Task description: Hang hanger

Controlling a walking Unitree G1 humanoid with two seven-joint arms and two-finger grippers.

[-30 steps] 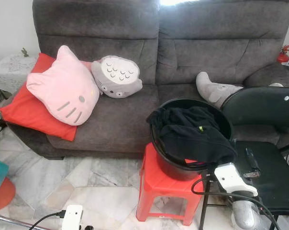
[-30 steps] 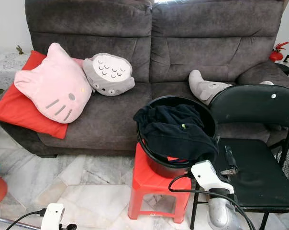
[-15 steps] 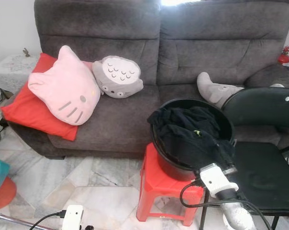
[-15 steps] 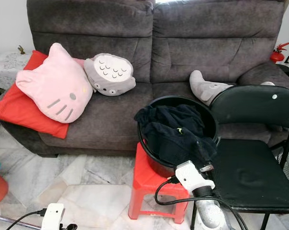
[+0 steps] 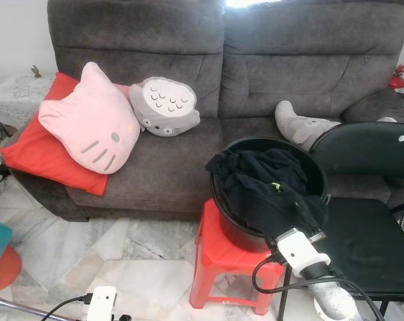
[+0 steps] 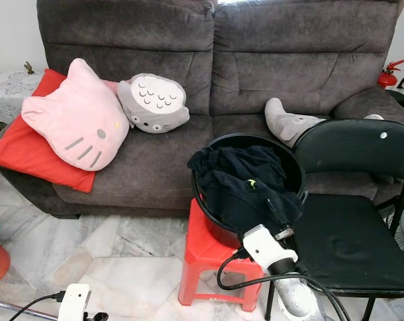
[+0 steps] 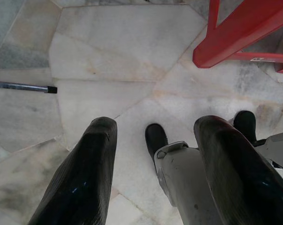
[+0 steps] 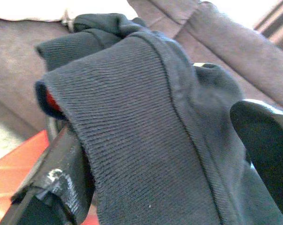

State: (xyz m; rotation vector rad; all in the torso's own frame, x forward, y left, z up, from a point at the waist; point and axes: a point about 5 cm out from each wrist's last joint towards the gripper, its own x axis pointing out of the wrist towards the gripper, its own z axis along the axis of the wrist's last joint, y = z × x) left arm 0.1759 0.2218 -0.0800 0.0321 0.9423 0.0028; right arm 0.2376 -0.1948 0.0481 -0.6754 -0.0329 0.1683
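Grey sofa [image 5: 255, 80] across the upper frame, marble floor [image 5: 135, 261] below. Lower centre: black bucket [image 5: 239, 231] on red stool [image 5: 222, 257], heaped with dark clothing [image 5: 269, 190]. Right gripper [image 6: 280, 224] at lower right, fingers spread around the knit. Left gripper [image 7: 153, 164] parted, empty, above tiles. No hanger discernible.

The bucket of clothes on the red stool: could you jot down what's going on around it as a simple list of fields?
bucket: black bucket, standing on the red stool
contents: dark clothes, draped over the near rim
right hand: right hand at the bucket's near edge, fingers open either side of the dark clothes
left hand: left hand low, open, pointing at the marble floor
beside it: black chair to the robot's right
behind: grey sofa
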